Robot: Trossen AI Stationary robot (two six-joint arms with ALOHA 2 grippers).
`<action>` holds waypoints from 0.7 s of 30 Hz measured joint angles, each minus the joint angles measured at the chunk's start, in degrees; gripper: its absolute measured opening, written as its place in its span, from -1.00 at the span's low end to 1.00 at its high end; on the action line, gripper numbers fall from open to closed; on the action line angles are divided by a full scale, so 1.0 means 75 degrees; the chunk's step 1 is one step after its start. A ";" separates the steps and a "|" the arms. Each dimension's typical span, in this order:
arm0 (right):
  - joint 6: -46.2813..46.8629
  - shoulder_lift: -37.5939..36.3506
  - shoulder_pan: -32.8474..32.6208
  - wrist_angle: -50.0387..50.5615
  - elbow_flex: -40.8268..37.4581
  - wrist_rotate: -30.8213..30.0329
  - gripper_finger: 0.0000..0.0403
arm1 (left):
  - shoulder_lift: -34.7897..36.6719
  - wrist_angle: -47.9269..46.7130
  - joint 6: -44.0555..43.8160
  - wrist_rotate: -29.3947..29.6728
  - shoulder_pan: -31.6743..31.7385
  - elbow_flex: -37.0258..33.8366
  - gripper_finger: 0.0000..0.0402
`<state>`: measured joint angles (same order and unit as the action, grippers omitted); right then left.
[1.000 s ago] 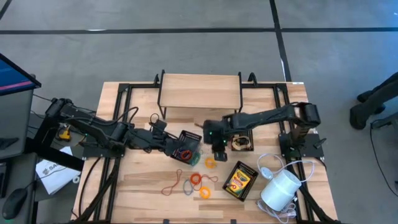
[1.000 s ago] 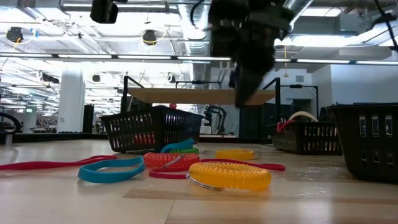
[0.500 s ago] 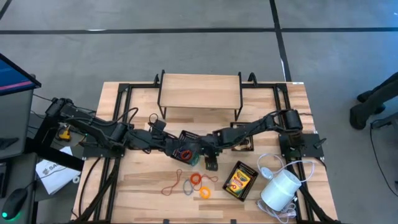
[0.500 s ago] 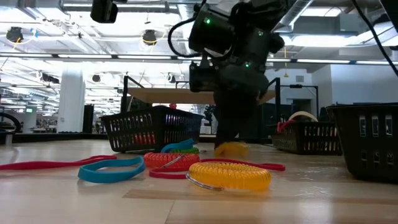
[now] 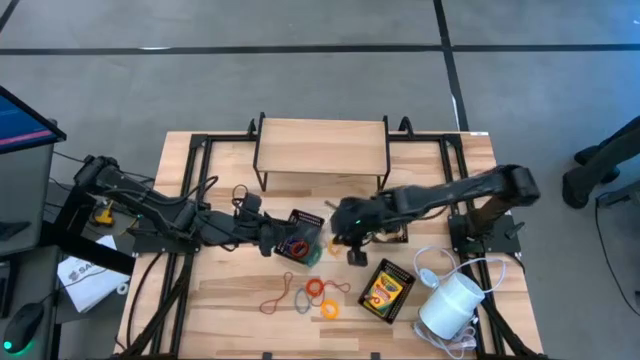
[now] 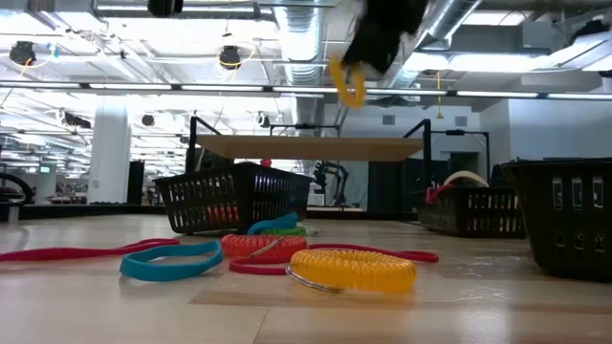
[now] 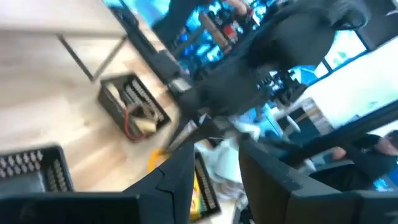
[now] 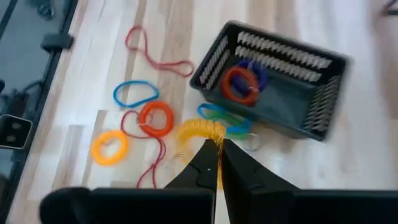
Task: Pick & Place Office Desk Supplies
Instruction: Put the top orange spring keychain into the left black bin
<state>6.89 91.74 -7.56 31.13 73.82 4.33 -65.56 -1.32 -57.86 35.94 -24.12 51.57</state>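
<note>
The table carries a black mesh tray holding an orange loop and a purple loop. The right gripper, raised above the table beside that tray, has its jaws clamped on a yellow coil loop, which hangs clear of the wood. The left gripper waits beside the tray, jaws apart. A crayon box lies nearby.

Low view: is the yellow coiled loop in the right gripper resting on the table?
No: the yellow coiled loop hangs high above the table from the right gripper.
</note>
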 joint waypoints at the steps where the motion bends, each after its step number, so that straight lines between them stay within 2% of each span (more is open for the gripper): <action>1: 0.0057 -0.0295 0.0060 -0.0094 0.0007 -0.0011 -0.99 | 0.0003 0.0027 0.0108 0.0126 0.0001 0.0000 -0.42; 4: 0.0183 -0.0868 0.0218 -0.0208 0.0066 -0.0005 -0.99 | 0.0038 -0.0001 0.0279 0.0215 0.0008 -0.0003 -0.46; 11: 0.0228 -0.1144 0.0656 -0.0188 0.0172 -0.0008 -1.00 | 0.0071 0.0027 0.0472 0.0218 0.0047 0.0000 -0.54; 17: -0.0192 -0.0589 0.0700 -0.0068 0.0893 0.0014 -1.00 | 0.0125 0.0010 0.0730 0.0291 0.0048 0.0000 -0.58; 21: -0.0572 0.0229 0.0726 0.0213 0.1674 0.0043 -1.00 | 0.0295 -0.0059 0.0784 0.0417 0.0047 0.0000 -0.61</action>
<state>2.60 93.46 -2.11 32.72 86.38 4.66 -63.35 -1.76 -51.98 39.07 -23.77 51.57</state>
